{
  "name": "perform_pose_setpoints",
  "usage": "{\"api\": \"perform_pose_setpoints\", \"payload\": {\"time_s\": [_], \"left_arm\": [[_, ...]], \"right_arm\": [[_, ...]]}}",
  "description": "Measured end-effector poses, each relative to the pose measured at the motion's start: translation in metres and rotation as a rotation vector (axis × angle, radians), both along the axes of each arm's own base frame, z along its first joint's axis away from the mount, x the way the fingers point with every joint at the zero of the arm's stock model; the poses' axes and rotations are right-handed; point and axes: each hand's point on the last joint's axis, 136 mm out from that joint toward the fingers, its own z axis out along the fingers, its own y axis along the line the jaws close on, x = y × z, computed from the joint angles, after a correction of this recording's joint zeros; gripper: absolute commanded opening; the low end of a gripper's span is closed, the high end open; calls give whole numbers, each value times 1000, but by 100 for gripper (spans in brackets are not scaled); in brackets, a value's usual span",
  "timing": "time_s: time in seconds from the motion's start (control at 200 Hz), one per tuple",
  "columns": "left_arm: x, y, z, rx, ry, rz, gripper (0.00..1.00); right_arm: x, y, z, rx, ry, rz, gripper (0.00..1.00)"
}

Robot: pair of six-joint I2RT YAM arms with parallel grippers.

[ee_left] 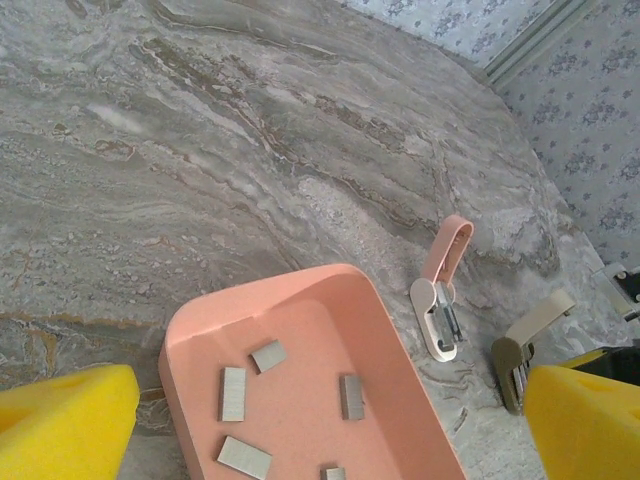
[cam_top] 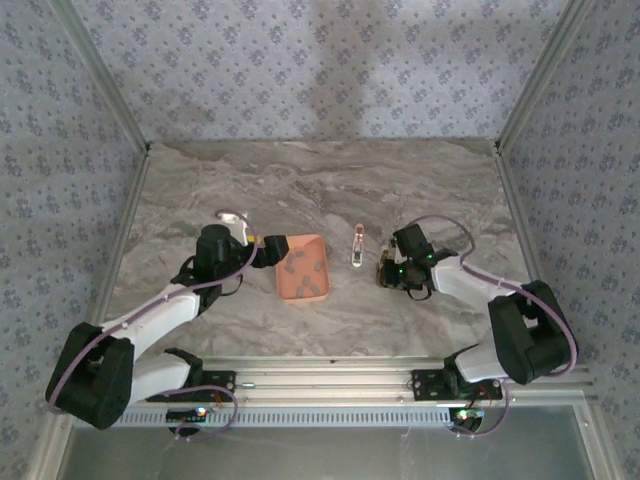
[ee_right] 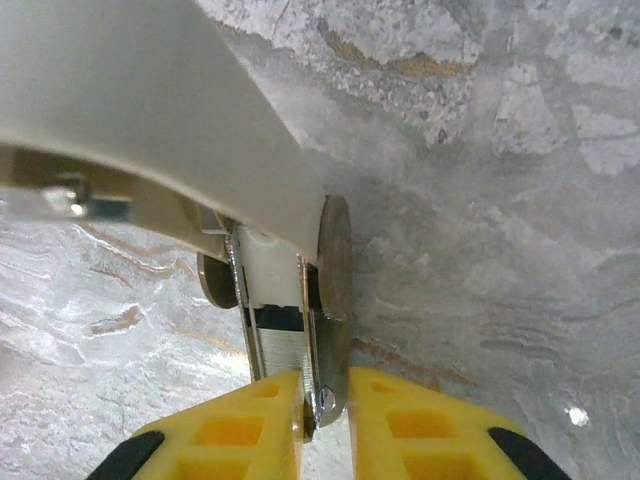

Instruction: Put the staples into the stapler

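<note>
holding nothing in the left claw (ee_left: 322, 428), spread wide above the tray (ee_left: 215, 322); the thin metal end of a beige tool (ee_right: 150, 110) in the right claw (ee_right: 322, 390), slightly open and opening. can see staples (ee_left: 233, 392) loose and flat on the tray floor, and the stapler (ee_left: 440, 300) hinged open on the table (ee_left: 200, 150) just beside the tray, metal channel showing. could easily go wrong: hard to pinch strips lying so flat, so might skid them, snap one, or drop it on the marble; might shove the tray into the light stapler, or knock it with the beige tool close by.
</note>
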Motion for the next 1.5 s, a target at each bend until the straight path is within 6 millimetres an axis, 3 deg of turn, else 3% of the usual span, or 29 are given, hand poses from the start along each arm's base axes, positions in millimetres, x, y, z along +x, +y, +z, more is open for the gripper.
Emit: {"api": "perform_pose_setpoints", "payload": {"time_s": [0.195,0.365,0.54,0.685,0.945,1.169,1.369,1.504], "left_arm": [[-2,1,6,3,-22,-6,97],[-4,-1,6,36,-22,-30,96],[-2,-17,22,51,-58,-101,92],[-1,-44,30,81,-87,-213,89],[-1,-117,47,155,-125,-481,87],[-5,-159,32,210,-71,-628,86],[4,-187,28,257,-36,-694,86],[0,-205,23,282,-15,-742,86]], "right_arm": [[-11,-4,2,-11,22,0,29],[-11,-4,19,13,-21,-2,34],[-9,-6,38,61,-72,-18,35],[-13,-16,43,120,-79,-63,36],[-22,-34,43,238,-54,-149,40],[-31,-29,38,318,-25,-159,41],[-41,-25,32,358,0,-171,41],[-45,-24,30,371,-3,-173,41]]}}
